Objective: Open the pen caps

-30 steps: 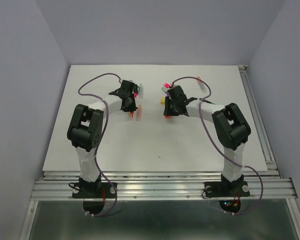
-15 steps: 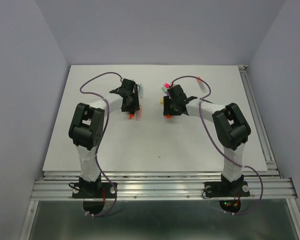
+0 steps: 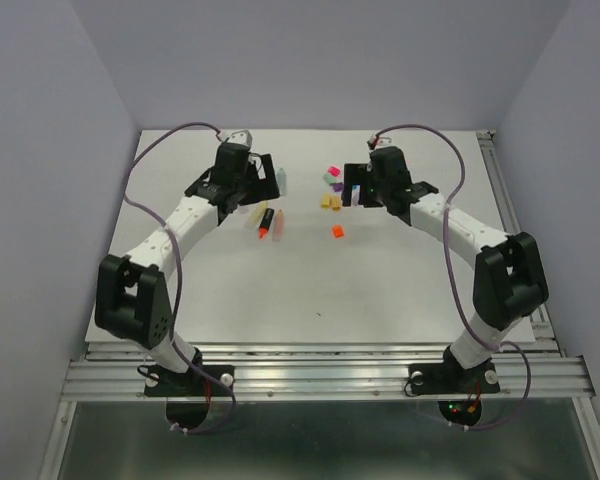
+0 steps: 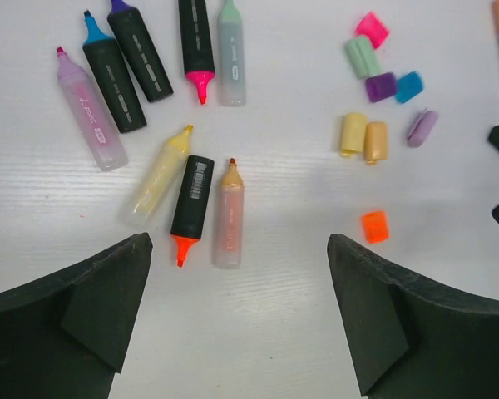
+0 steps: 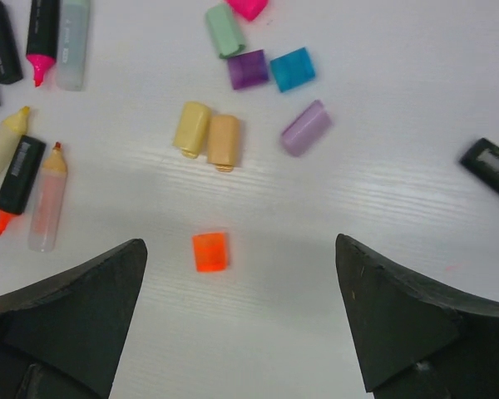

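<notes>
Whereas a second ago both arms were folded in, their grippers low and near each other with orange showing at each, the left gripper (image 4: 237, 274) and right gripper (image 5: 239, 278) now sit higher and farther back over the worktop (image 3: 230, 290). Both sets of jaws are spread wide and hold nothing.

The orange cap (image 5: 209, 251) lies alone on the white surface, about where the right gripper was working. The other pen caps (image 4: 381, 86) lie apart from it: pink, green, purple and blue bunched together, lilac off to one side, yellow and tan touching side by side.

The black pen with the orange tip (image 4: 191, 198) lies bare-tipped between a pale yellow pen (image 4: 158, 174) and a peach translucent pen (image 4: 228, 216), just beside both. Beyond them five more pens (image 4: 140, 50) fan out, all with tips showing: lilac, black with blue, black with purple, black with pink, and pale green.

Another black barrel (image 5: 491, 170) lies at the right edge of the right wrist view, well apart from the caps. Purple cables (image 3: 145, 165) loop from both arms.
</notes>
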Robot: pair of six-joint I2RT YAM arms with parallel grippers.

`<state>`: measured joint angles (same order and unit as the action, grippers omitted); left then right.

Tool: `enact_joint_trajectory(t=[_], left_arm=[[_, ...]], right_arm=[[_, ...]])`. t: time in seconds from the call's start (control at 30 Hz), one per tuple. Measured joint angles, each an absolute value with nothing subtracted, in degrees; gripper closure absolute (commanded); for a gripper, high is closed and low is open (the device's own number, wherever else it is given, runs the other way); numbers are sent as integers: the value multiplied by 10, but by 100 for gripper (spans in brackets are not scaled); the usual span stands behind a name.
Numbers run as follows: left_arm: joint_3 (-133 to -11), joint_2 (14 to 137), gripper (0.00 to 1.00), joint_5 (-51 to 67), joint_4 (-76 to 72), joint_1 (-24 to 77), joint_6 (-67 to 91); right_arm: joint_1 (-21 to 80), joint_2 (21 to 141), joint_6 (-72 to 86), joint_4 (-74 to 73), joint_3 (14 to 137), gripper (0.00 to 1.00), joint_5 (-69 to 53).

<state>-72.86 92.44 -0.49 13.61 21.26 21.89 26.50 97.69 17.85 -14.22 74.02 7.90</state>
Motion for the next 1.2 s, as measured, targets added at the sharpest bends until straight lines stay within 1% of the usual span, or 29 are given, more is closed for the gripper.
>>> enact_joint_trajectory(t=[0.1,0.17,0.23,0.33,0.4,0.5,0.77,0.87,1.2], left_arm=[[-689,849,1,-10,115,213,233],[-640,788,1,-20,91,213,246],[-604,751,1,-25,81,213,253],[-527,691,1,-28,60,213,265],[-498,670,1,-26,51,213,269],[-469,656,1,-28,39,213,272],[-467,662,1,-29,21,213,273],[-467,671,1,-29,19,213,273],[-467,682,1,-29,18,213,273]], right_arm=[[213,960,144,-147,727,0,60],[171,962,115,-159,727,0,40],[122,971,83,-178,728,0,33],[76,994,37,-201,740,0,32],[54,1018,8,-215,756,0,27],[27,1058,-24,-222,786,0,11],[-8,1178,-91,-252,898,0,-36],[-12,1194,-101,-267,917,0,-50],[-15,1197,-98,-295,917,0,-91]])
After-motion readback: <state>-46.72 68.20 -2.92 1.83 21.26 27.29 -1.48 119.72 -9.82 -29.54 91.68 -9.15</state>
